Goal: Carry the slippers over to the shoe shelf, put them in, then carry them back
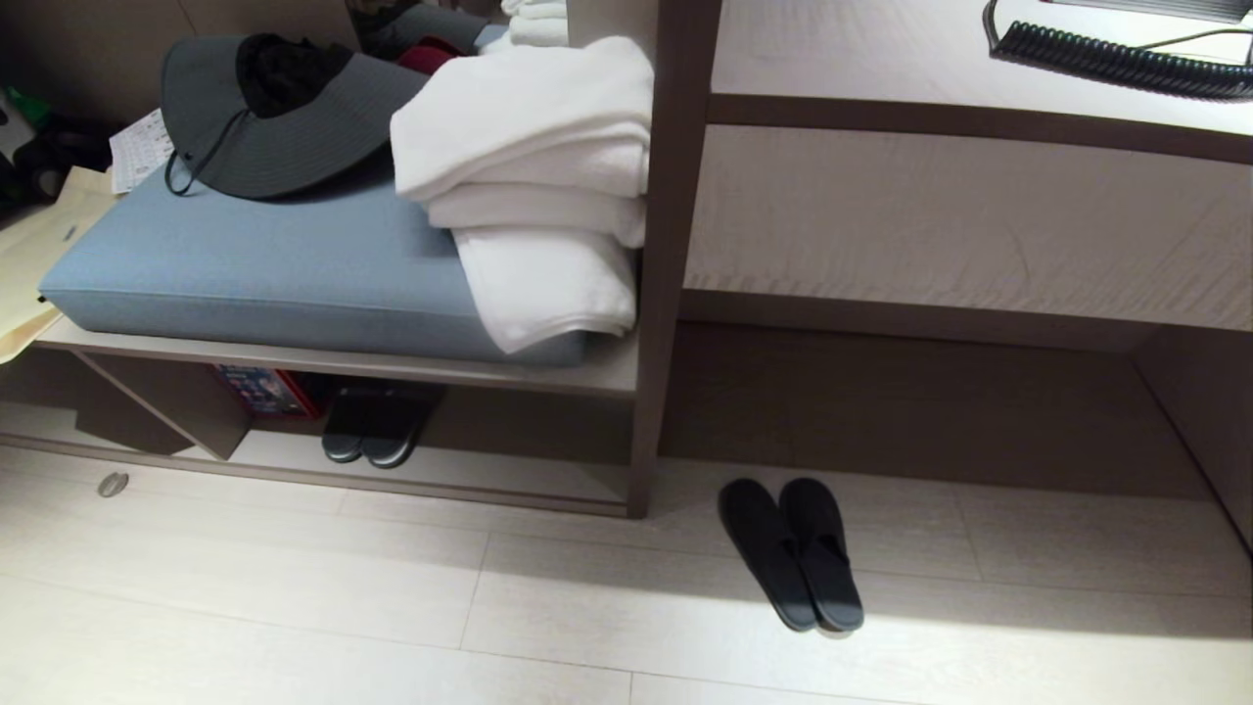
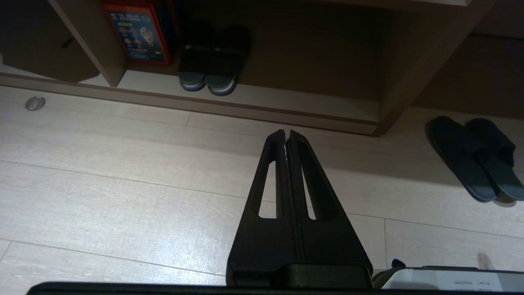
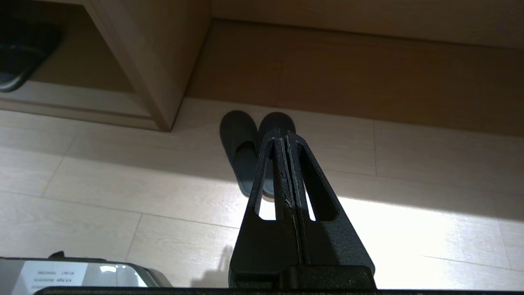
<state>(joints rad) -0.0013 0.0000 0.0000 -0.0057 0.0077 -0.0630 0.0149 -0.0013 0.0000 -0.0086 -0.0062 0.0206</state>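
The flat dark navy slippers [image 1: 791, 553] look like matt soft cloth with thin smooth soles. They lie on a pale wood-grain plank floor [image 1: 294, 607] with a slight sheen where light falls. The low beige shoe shelf [image 1: 460, 480] is smooth wood laminate, matt, with a paler base board. Inside it, the chunkier dark slippers with pale-striped soles [image 2: 213, 61] look rubbery. The blue cushion [image 1: 274, 264] is woven cloth; the folded white towels [image 1: 533, 176] are fluffy terry; the grey wide-brimmed hat [image 1: 284, 117] is smooth fabric. Both end effectors, left [image 2: 287, 132] and right [image 3: 282, 132], are black matt plastic, faintly grainy.
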